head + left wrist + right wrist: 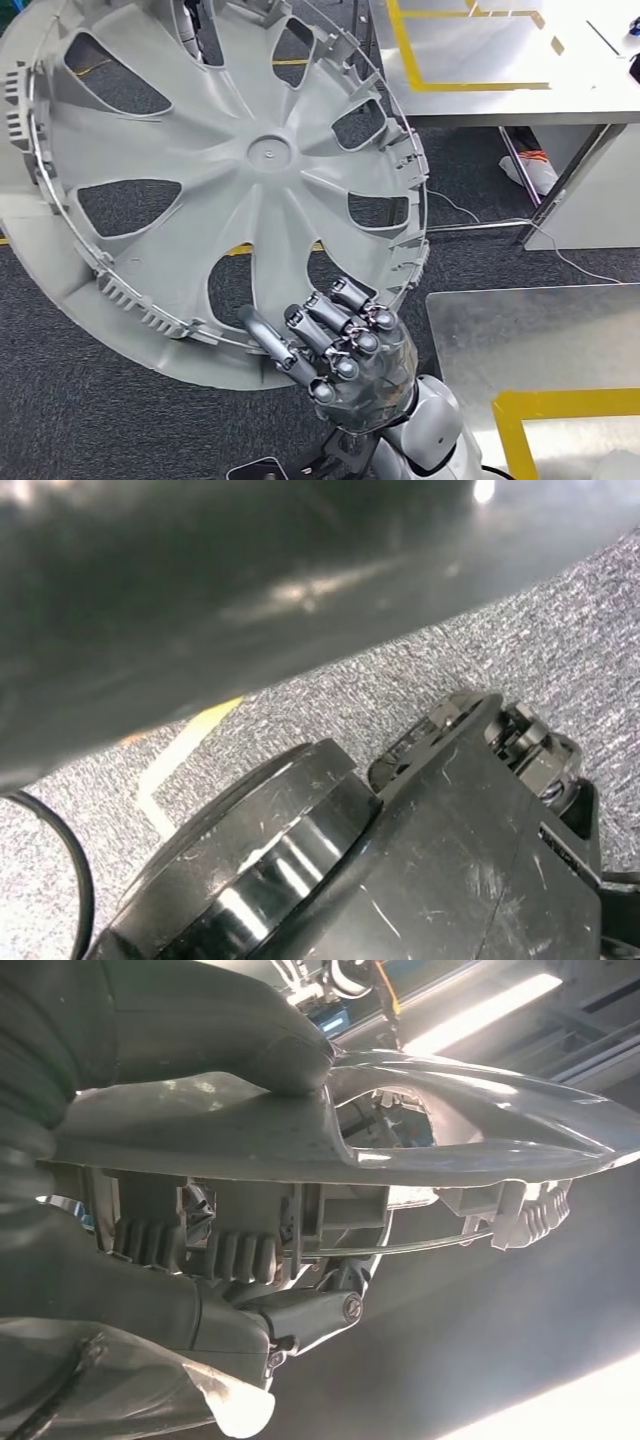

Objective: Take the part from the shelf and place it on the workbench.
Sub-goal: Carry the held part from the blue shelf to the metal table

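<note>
Item: grey wheel cover (226, 170), the part, carried tilted above dark carpet. It is gripped at its rim at 5 o'clock by the right hand (355, 350), fingers curled over the edge. Workbench (528, 330) lies at 3 o'clock of that hand, nearer the right arm. Left hand's fingers: cannot be told
</note>
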Controlling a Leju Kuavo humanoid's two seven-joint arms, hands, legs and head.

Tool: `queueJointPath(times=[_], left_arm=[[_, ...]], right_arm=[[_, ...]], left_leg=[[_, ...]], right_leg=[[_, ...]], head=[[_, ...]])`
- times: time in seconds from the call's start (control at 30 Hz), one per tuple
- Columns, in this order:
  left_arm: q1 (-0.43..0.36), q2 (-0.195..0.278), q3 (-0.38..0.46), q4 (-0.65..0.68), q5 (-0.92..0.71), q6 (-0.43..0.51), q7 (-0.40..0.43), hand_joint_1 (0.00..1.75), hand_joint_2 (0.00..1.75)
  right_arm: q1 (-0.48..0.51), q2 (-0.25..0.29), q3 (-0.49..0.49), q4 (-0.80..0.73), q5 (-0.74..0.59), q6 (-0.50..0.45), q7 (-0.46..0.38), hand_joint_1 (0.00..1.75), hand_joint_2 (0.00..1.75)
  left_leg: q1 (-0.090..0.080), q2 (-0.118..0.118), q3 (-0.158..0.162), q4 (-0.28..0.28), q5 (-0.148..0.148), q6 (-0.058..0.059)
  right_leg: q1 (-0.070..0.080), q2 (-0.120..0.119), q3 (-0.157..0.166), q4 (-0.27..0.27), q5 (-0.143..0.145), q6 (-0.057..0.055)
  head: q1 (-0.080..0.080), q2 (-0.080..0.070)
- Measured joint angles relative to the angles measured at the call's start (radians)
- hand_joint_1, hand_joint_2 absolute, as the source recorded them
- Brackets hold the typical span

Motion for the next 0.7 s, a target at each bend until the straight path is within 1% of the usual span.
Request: queueJointPath(times=[0.03, 0.07, 0.1, 0.17, 0.2, 0.23, 0.27, 0.3, 0.33, 0.37, 0.4, 0.43, 0.47, 0.5, 0.53, 0.57, 0.6, 0.63, 0.7], left_arm=[[0.000, 0.001, 0.000, 0.000, 0.000, 0.000, 0.000, 0.00, 0.00], [0.000, 0.002, 0.000, 0.000, 0.000, 0.000, 0.000, 0.00, 0.00], [0.000, 0.004, 0.000, 0.000, -0.001, 0.000, 0.000, 0.00, 0.00], [0.001, 0.004, 0.000, 0.000, -0.001, 0.000, 0.000, 0.00, 0.00], [0.002, 0.004, 0.000, 0.000, -0.001, 0.000, 0.000, 0.00, 0.00], [0.002, 0.004, 0.000, 0.000, -0.001, 0.000, 0.000, 0.00, 0.00], [0.003, 0.004, 0.000, 0.000, -0.001, 0.000, 0.000, 0.00, 0.00], [0.003, 0.003, 0.000, 0.000, -0.001, 0.000, 0.000, 0.00, 0.00], [0.003, 0.003, 0.000, 0.000, -0.001, 0.000, 0.000, 0.00, 0.00], [0.003, 0.002, 0.000, 0.000, -0.002, 0.000, 0.001, 0.00, 0.00], [0.003, 0.002, 0.000, 0.000, -0.002, 0.000, 0.001, 0.00, 0.00], [0.003, 0.002, 0.000, 0.000, -0.002, 0.000, 0.002, 0.00, 0.00], [0.003, 0.002, 0.000, 0.000, -0.003, 0.001, 0.002, 0.00, 0.00], [0.003, 0.002, 0.000, 0.000, -0.003, 0.001, 0.003, 0.00, 0.00], [0.002, 0.003, 0.000, 0.000, -0.003, 0.002, 0.003, 0.00, 0.00], [0.001, 0.004, 0.000, 0.000, -0.004, 0.003, 0.003, 0.00, 0.00], [0.000, 0.005, 0.000, 0.000, -0.006, 0.004, 0.003, 0.00, 0.00], [0.000, 0.005, 0.000, 0.000, -0.007, 0.004, 0.003, 0.00, 0.00], [0.000, 0.004, 0.000, 0.000, -0.009, 0.004, 0.003, 0.00, 0.00]], right_arm=[[0.000, 0.000, -0.001, 0.000, 0.000, 0.000, 0.000, 1.75, 1.75], [0.000, 0.000, -0.001, 0.000, 0.000, 0.000, 0.001, 1.75, 1.75], [0.000, 0.000, -0.001, -0.001, 0.000, 0.000, 0.001, 1.75, 1.75], [0.001, 0.000, -0.002, -0.001, 0.000, 0.000, 0.001, 1.75, 1.75], [0.001, 0.000, -0.002, -0.001, 0.000, 0.000, 0.002, 1.75, 1.75], [0.001, 0.000, -0.003, -0.001, 0.000, 0.000, 0.002, 1.75, 1.75], [0.001, 0.001, -0.003, -0.001, 0.000, 0.000, 0.002, 1.75, 1.75], [0.000, 0.001, -0.004, -0.001, 0.000, 0.000, 0.002, 1.75, 1.75], [0.001, 0.001, -0.004, -0.001, 0.000, 0.000, 0.002, 1.75, 1.75], [0.001, 0.001, -0.004, -0.001, 0.000, 0.000, 0.002, 1.75, 1.75], [0.001, 0.001, -0.005, -0.001, 0.000, 0.000, 0.002, 1.75, 1.75], [0.002, 0.001, -0.005, -0.001, 0.000, 0.000, 0.002, 1.75, 1.75], [0.002, 0.001, -0.005, -0.001, 0.000, 0.000, 0.002, 1.75, 1.75], [0.002, 0.001, -0.005, -0.001, 0.000, 0.000, 0.002, 1.75, 1.75], [0.001, 0.001, -0.005, -0.001, 0.000, 0.000, 0.002, 1.75, 1.75], [0.001, 0.001, -0.005, -0.001, 0.000, 0.000, 0.002, 1.75, 1.75], [0.000, 0.001, -0.005, -0.001, 0.000, 0.000, 0.002, 1.75, 1.75], [0.000, 0.001, -0.005, -0.001, 0.000, 0.000, 0.002, 1.75, 1.75], [0.000, 0.001, -0.005, -0.001, 0.000, 0.000, 0.003, 1.75, 1.75]], left_leg=[[0.001, -0.001, -0.005, 0.007, -0.002, -0.008], [0.001, -0.002, -0.009, 0.014, -0.003, -0.016], [0.000, -0.002, -0.012, 0.021, -0.003, -0.024], [0.003, -0.003, -0.018, 0.028, 0.002, -0.035], [0.005, -0.003, -0.022, 0.033, -0.002, -0.040], [0.008, -0.004, -0.030, 0.047, -0.017, -0.044], [0.008, -0.004, -0.043, 0.080, -0.047, -0.046], [0.008, -0.005, -0.062, 0.133, -0.088, -0.047], [0.007, -0.006, -0.085, 0.202, -0.132, -0.046], [0.007, -0.006, -0.105, 0.266, -0.164, -0.045], [0.006, -0.007, -0.113, 0.308, -0.181, -0.041], [0.004, -0.007, -0.104, 0.312, -0.177, -0.037], [0.001, -0.008, -0.076, 0.277, -0.155, -0.030], [-0.004, -0.009, -0.033, 0.212, -0.125, -0.023], [-0.009, -0.011, 0.012, 0.138, -0.104, -0.015], [-0.013, -0.012, 0.047, 0.078, -0.090, -0.010], [-0.017, -0.014, 0.068, 0.039, -0.084, -0.006], [-0.021, -0.015, 0.073, 0.024, -0.085, -0.005], [-0.021, -0.014, 0.069, 0.013, -0.073, -0.001]], right_leg=[[-0.002, -0.002, 0.040, -0.062, 0.018, 0.003], [-0.002, -0.002, 0.068, -0.106, 0.027, 0.001], [0.000, 0.000, 0.080, -0.126, 0.026, -0.005], [0.005, 0.006, 0.075, -0.123, 0.026, -0.025], [0.007, 0.007, 0.070, -0.123, 0.028, -0.035], [0.008, 0.007, 0.065, -0.123, 0.033, -0.044], [0.009, 0.007, 0.059, -0.124, 0.039, -0.053], [0.011, 0.007, 0.052, -0.124, 0.044, -0.061], [0.015, 0.007, 0.045, -0.124, 0.049, -0.067], [0.019, 0.006, 0.038, -0.124, 0.054, -0.072], [0.024, 0.007, 0.031, -0.123, 0.058, -0.075], [0.028, 0.007, 0.025, -0.123, 0.063, -0.077], [0.031, 0.008, 0.021, -0.123, 0.067, -0.077], [0.033, 0.009, 0.018, -0.123, 0.071, -0.077], [0.035, 0.010, 0.015, -0.123, 0.075, -0.075], [0.035, 0.010, 0.013, -0.123, 0.079, -0.072], [0.035, 0.010, 0.011, -0.123, 0.084, -0.068], [0.034, 0.009, 0.009, -0.124, 0.089, -0.062], [0.032, 0.009, 0.006, -0.124, 0.095, -0.050]], head=[[0.001, 0.000], [0.001, 0.000], [0.001, 0.000], [0.000, 0.000], [-0.001, 0.000], [-0.002, 0.000], [-0.004, 0.000], [-0.006, 0.000], [-0.007, 0.000], [-0.008, 0.000], [-0.008, 0.000], [-0.007, 0.000], [-0.007, 0.000], [-0.007, 0.000], [-0.007, 0.000], [-0.007, 0.000], [-0.007, 0.000], [-0.007, 0.000], [-0.007, 0.000]])
